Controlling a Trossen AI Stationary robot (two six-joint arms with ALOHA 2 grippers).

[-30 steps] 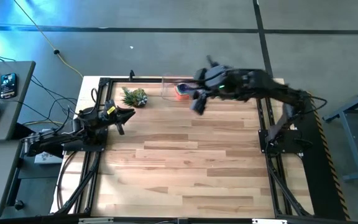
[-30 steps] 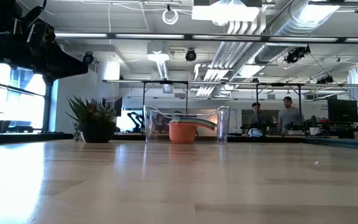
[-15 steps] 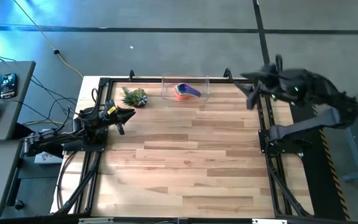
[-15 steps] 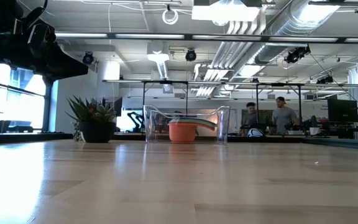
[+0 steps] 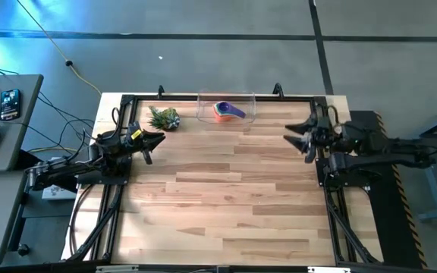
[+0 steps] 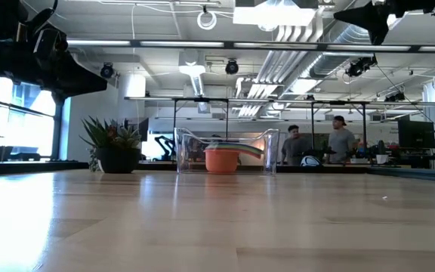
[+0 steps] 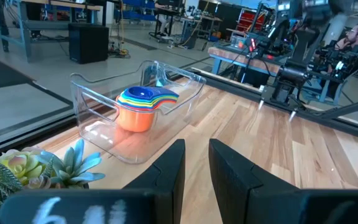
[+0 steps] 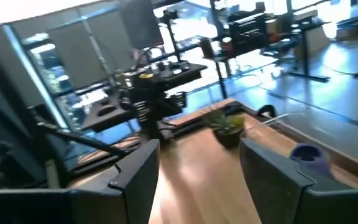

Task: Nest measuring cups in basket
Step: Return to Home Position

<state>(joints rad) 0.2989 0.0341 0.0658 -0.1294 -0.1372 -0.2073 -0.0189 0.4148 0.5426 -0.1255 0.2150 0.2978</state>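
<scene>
Wooden bench (image 5: 226, 197), far edge: we saw the cups (image 5: 223, 111) stacked inside the bin (image 5: 203, 117). Our right claw (image 5: 298, 142) gaped wide, empty; left claw (image 5: 154, 146) barely parted, empty. Gentle fold home, clear of the bin, looked best.

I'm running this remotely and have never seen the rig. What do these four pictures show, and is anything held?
Two dark robot arms stand at a wooden table. One picture looks straight down, one looks level across the tabletop, and two come from cameras on the wrists. The left gripper waits at the left edge, the right gripper at the right edge; both are open, holding nothing. The nested measuring cups sit inside the clear basket, beside a small plant.
</scene>
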